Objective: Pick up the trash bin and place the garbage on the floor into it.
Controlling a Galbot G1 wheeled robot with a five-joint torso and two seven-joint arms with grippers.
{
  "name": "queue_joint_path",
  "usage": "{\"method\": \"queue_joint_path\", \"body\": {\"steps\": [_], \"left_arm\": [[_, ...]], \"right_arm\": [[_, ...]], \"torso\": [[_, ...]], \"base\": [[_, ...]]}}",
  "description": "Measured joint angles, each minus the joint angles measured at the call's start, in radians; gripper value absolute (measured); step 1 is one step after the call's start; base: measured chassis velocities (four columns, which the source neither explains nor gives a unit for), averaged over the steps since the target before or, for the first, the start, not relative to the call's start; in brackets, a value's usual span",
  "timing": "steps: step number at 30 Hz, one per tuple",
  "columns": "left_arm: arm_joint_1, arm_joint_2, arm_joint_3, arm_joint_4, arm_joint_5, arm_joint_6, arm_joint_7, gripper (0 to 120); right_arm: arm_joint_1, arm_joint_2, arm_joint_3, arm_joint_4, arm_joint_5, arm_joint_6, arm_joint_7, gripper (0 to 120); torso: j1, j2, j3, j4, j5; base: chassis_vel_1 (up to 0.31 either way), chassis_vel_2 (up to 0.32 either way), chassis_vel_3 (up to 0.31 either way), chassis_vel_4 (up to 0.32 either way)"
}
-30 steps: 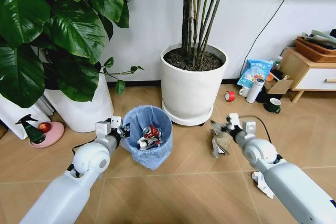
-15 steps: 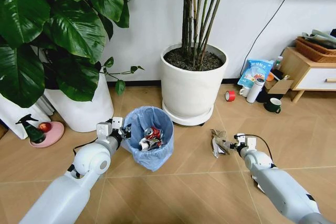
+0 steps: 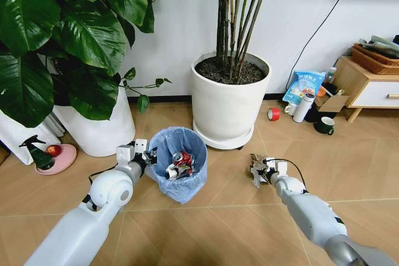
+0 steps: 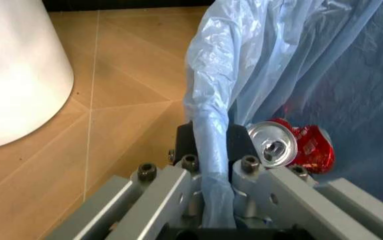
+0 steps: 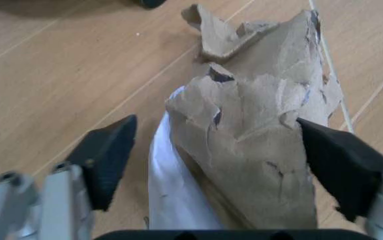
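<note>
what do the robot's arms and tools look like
Both arms are glossy white with rounded shells and ball-like joints. The left tool and right tool have silver-grey metal brackets with dark bolts, black finger pads, and a thin black cable looping by each wrist.

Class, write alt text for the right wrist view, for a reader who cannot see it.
An open right pincer straddles torn brown paper lying on the wood floor, one dark fingertip on each side. A white scrap lies against the paper.
</note>
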Motion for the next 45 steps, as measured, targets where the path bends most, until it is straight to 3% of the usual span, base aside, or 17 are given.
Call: {"method": "queue_joint_path", "body": {"steps": [18,23,27,31,36,37,38,42,45], "left_arm": [[0.005,0.003,-0.002,-0.009,0.0,-0.004,-0.002,0],[0.007,0.002,-0.003,-0.012,0.001,-0.004,-0.003,0],[0.013,0.002,-0.006,-0.014,0.003,-0.004,-0.004,0],[0.015,0.001,-0.006,-0.014,0.003,-0.004,-0.005,0],[0.016,0.001,-0.005,-0.014,0.004,-0.002,-0.014,0],[0.016,0.001,-0.004,-0.015,0.004,0.003,-0.02,0],[0.016,0.001,-0.004,-0.015,0.004,0.003,-0.02,0],[-0.011,-0.003,0.017,0.0,-0.012,0.041,-0.038,0],[-0.031,-0.01,0.032,0.013,-0.019,0.05,-0.039,0]], "right_arm": [[-0.005,0.021,0.015,-0.028,-0.017,0.031,0.023,19],[-0.047,-0.012,0.036,0.073,-0.016,0.041,0.058,1],[-0.128,-0.097,0.064,0.291,-0.013,0.029,0.082,0],[-0.154,-0.123,0.071,0.368,-0.012,0.022,0.087,0],[-0.217,-0.187,0.077,0.57,0.004,-0.004,0.104,0],[-0.244,-0.219,0.077,0.681,0.02,-0.018,0.112,0],[-0.244,-0.219,0.077,0.681,0.02,-0.018,0.112,0],[-0.235,-0.311,0.016,1.105,0.143,-0.083,0.129,0],[-0.198,-0.32,-0.016,1.175,0.193,-0.097,0.13,0]], "torso": [[0.0,0.0,0.0,-0.0001,0.0002],[0.0,0.0,0.0,0.0001,0.0003],[0.0,0.0,0.0,-0.0002,-0.0004],[0.0,0.0,0.0,-0.0005,-0.0002],[0.0,0.0,0.0,-0.0008,0.0007],[0.0,0.0,0.0,-0.0001,-0.0001],[0.0,0.0,0.0,-0.0001,-0.0001],[0.0,0.0,0.0,0.0003,-0.0002],[0.0,0.0,0.0,0.0002,0.0003]], "base": [[0.0,0.0,0.0,0.0],[0.0,0.0,0.0,0.0],[0.0,0.0,0.0,0.0],[0.0,0.0,0.0,0.0],[0.0,0.0,0.0,0.0],[0.0,0.0,0.0,0.0],[0.0,0.0,0.0,0.0],[0.0,0.0,0.0,0.0],[0.0,0.0,0.0,0.0]]}}
